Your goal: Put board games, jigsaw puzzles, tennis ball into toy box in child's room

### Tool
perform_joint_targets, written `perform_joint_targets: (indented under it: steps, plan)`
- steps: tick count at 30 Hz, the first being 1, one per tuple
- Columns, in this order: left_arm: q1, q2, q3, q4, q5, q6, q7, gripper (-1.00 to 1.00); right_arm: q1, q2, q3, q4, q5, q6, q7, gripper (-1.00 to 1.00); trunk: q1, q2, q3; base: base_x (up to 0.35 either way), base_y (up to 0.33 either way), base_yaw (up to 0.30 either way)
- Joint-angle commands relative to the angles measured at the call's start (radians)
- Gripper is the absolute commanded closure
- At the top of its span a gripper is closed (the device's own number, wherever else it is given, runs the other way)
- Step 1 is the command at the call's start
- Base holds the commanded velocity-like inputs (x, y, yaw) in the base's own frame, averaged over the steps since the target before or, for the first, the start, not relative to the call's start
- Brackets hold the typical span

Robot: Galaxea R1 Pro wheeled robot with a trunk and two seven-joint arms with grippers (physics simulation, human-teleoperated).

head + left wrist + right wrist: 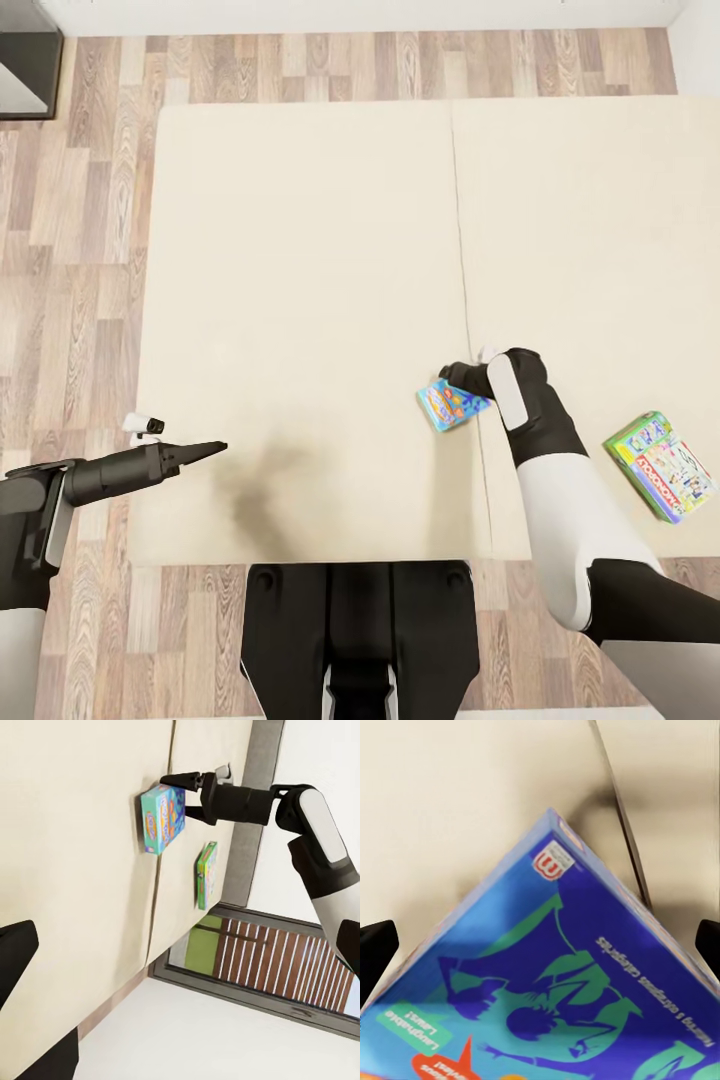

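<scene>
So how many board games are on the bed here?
2: the blue board game by the mattress seam, between the right pincer's fingers, and the green-edged board game near the bed's right edge.

Beige bed (300, 250); 2 board games (662, 468)

Two board games (452, 404) on bed (300, 250)

blue board game (452, 403): far right corner covered by right arm in head view; lower corners cut by edge in right wrist view; small print blurred.
right claw (182, 795): fingertips masked by own wrist in head view.
green-edged board game (661, 466): lettering too small to read.
bed (300, 300): right side cut off by edge in head view.
</scene>
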Motion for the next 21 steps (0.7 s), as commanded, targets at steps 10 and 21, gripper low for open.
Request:
perform_joint_targets:
  steps: [10, 21]
  plan:
    - [0.0, 0.0, 0.0, 0.0, -0.001, 0.011, -0.004, -1.0, 0.001, 0.002, -0.002, 0.032, -0.032, 0.001, -0.011, -1.0, 0.001, -0.001, 0.013, 0.0, 0.0, 0.0]
    - [0.0, 0.0, -0.001, 0.0, -0.001, 0.011, -0.004, -1.0, 0.001, 0.002, -0.001, 0.034, -0.032, -0.001, -0.011, -1.0, 0.001, -0.001, 0.015, 0.0, 0.0, 0.0]
